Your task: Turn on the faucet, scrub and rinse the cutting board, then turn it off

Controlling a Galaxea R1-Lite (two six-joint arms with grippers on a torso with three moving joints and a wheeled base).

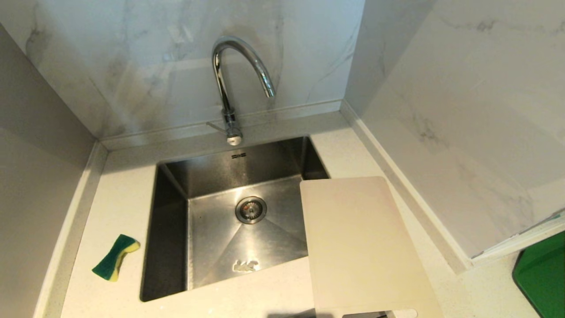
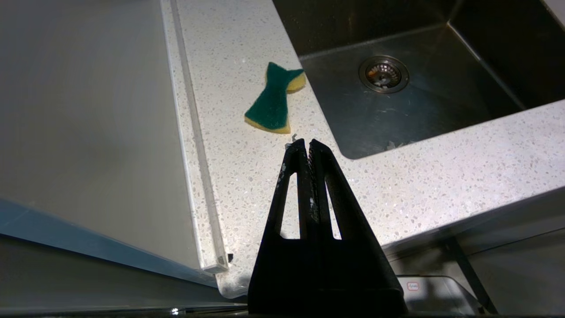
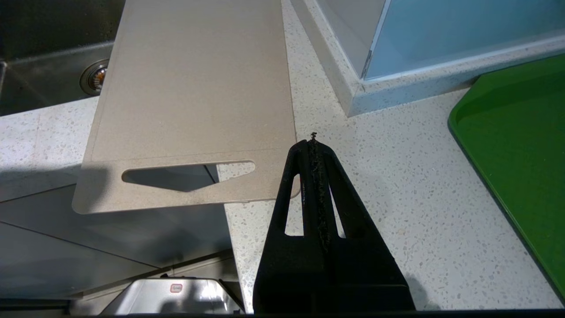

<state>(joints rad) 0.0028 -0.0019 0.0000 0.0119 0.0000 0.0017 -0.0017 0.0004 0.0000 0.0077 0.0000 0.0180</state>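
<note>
Both claws pressed closed, empty; cutting board overhangs sink, basin bare.

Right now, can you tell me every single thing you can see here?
faucet: one, shiny chrome, behind the sink, no water running
sink: one, steel, set in the counter
drain: one, metal, in the sink floor
cutting board: one, cream, on the counter, one corner over the sink
sponge: one, green and yellow, left of the sink
tray: one, green, far right
counter: one, speckled white
left gripper: black, shut, empty
right gripper: black, shut, empty
</note>
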